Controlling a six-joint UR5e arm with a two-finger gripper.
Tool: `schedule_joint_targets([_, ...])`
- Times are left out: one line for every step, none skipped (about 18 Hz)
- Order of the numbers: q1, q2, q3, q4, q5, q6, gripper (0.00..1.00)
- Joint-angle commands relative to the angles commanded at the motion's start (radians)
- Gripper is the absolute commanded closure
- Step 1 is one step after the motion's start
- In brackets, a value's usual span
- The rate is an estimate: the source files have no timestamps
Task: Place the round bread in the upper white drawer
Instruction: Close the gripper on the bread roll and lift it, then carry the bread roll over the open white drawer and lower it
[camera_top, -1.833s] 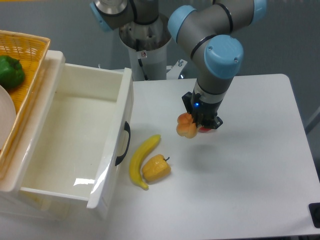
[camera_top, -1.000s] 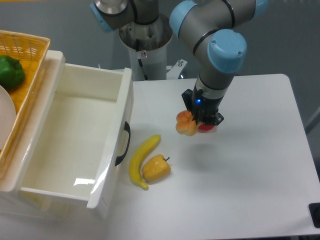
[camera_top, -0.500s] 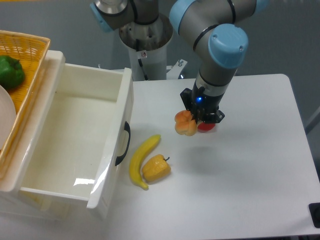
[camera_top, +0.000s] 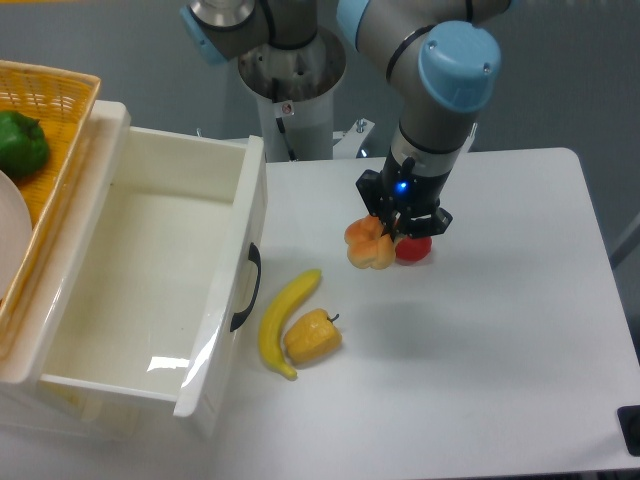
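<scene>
Round bread (camera_top: 369, 244), a lumpy golden-tan roll clamped in your black two-finger gripper (camera_top: 389, 234) above the table's middle, could slip before reaching the glossy white upper drawer (camera_top: 250, 205) at the left edge.

- No readable text, brand, number or sign shows on any object.
- A small label on the robot base (camera_top: 288, 108) is too small to read.

banana (camera_top: 284, 319) left of pepper (camera_top: 313, 337)
</scene>
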Motion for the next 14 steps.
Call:
schedule_joint_targets([-0.002,0.006,0.000,0.001,-0.021,-0.020,0.87])
schedule_joint_targets([-0.002,0.017,0.000,0.001,-0.046,-0.050,0.87])
schedule_joint_targets([-0.003,0.029,0.000,0.001,-0.069,-0.084,0.86])
schedule_joint_targets([-0.002,0.040,0.000,0.001,-0.087,-0.118,0.86])
schedule_joint_targets([0.000,0.045,0.000,0.001,-0.107,-0.150,0.86])
schedule_joint_targets([0.000,0.052,0.000,0.001,-0.123,-0.176,0.86])
schedule_joint_targets([-0.002,0.060,0.000,0.001,-0.137,-0.202,0.85])
schedule_joint_targets([0.000,0.071,0.000,0.001,-0.152,-0.238,0.85])
schedule_joint_targets([0.000,0.084,0.000,0.003,-0.172,-0.274,0.85])
schedule_joint_targets([0.000,0.097,-0.001,0.003,-0.183,-0.304,0.85])
schedule_joint_targets([-0.005,0.124,-0.009,0.001,-0.189,-0.319,0.85])
schedule_joint_targets([-0.006,0.140,-0.014,-0.002,-0.190,-0.322,0.85])
schedule_joint_targets([-0.009,0.146,-0.017,-0.005,-0.195,-0.347,0.85])
schedule_joint_targets([-0.011,0.149,-0.017,-0.003,-0.210,-0.380,0.85])
